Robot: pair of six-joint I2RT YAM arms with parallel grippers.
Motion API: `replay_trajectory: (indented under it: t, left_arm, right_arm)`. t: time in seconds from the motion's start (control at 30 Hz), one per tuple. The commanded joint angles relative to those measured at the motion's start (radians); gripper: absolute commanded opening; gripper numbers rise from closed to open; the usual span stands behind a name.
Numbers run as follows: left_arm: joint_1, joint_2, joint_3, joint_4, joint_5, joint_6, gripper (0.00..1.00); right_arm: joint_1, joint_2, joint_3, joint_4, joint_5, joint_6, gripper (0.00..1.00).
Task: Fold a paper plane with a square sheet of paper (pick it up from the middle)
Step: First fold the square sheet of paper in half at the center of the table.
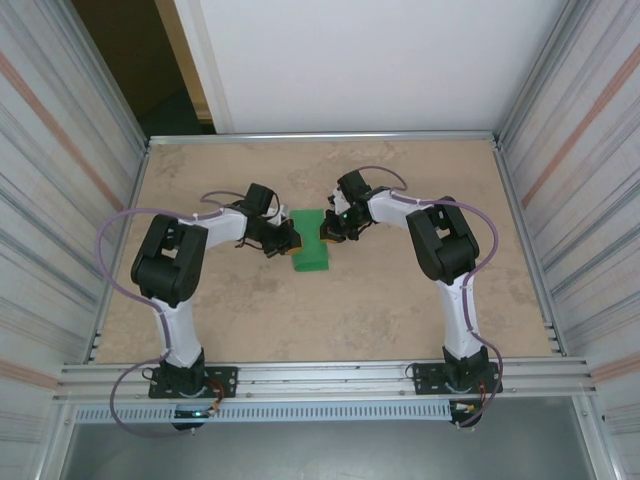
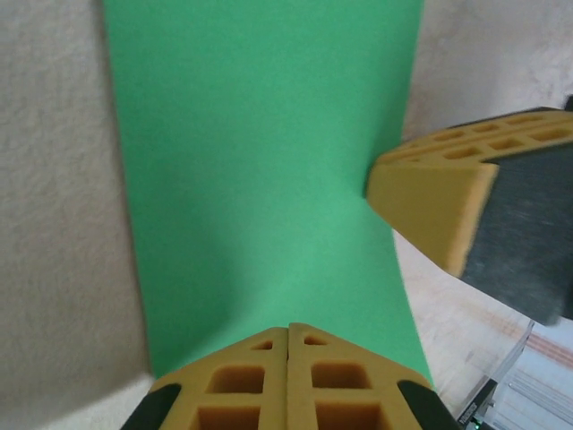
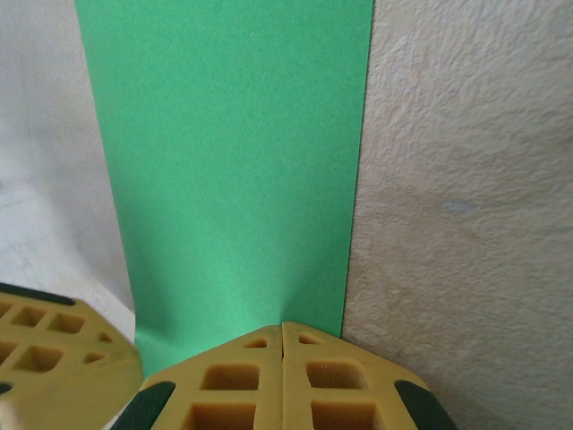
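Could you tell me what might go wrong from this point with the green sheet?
Both the left gripper and the right gripper are shut on the square sheet of paper, at opposite edges; pulling apart could tear it. The paper puckers at the right gripper's pinch, so a stray crease may form.

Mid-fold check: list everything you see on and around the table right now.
sheet of paper: one, bright green, table centre, between the arms
table: one, mottled beige, inside the enclosure
side panels: two, ribbed grey, left and right of table
rail: one, silver, near edge, under the arm bases
cables: several, purple, looping along both arms
left gripper: one, yellow fingers shut on the sheet's left edge
right gripper: one, yellow fingers shut on its right edge
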Motion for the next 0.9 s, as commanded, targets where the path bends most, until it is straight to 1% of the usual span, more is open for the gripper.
replay_trajectory:
  t: [0.0, 0.17, 0.27, 0.33, 0.4, 0.47, 0.57, 0.7, 0.77, 0.87]
  left_arm:
    - [0.020, 0.037, 0.039, 0.008, -0.029, -0.018, 0.00]
    - [0.052, 0.071, 0.031, -0.021, -0.056, 0.021, 0.00]
    - [0.096, 0.059, 0.012, -0.062, -0.083, 0.070, 0.00]
    - [0.128, 0.037, 0.004, -0.092, -0.070, 0.095, 0.00]
    - [0.138, -0.010, 0.005, -0.115, -0.039, 0.112, 0.00]
    - [0.126, -0.054, 0.007, -0.115, 0.000, 0.104, 0.00]
    - [0.077, -0.089, 0.008, -0.073, 0.044, 0.060, 0.00]
    - [0.005, -0.061, 0.025, -0.032, 0.059, 0.009, 0.00]
    - [-0.013, -0.039, 0.021, -0.011, 0.067, -0.010, 0.00]
    - [-0.019, -0.014, 0.009, -0.020, 0.063, -0.014, 0.00]
  right_arm:
    - [0.006, 0.153, -0.097, -0.255, 0.254, -0.023, 0.00]
    - [0.004, 0.153, -0.097, -0.255, 0.256, -0.024, 0.00]
    - [0.003, 0.150, -0.099, -0.259, 0.259, -0.026, 0.00]
    - [0.002, 0.146, -0.104, -0.260, 0.263, -0.026, 0.00]
    - [0.003, 0.145, -0.107, -0.258, 0.261, -0.024, 0.00]
    - [0.005, 0.147, -0.110, -0.256, 0.261, -0.023, 0.00]
    - [0.007, 0.151, -0.114, -0.253, 0.261, -0.020, 0.00]
    - [0.008, 0.157, -0.120, -0.253, 0.263, -0.019, 0.00]
    - [0.008, 0.159, -0.122, -0.252, 0.262, -0.017, 0.00]
    - [0.008, 0.161, -0.123, -0.250, 0.263, -0.014, 0.00]
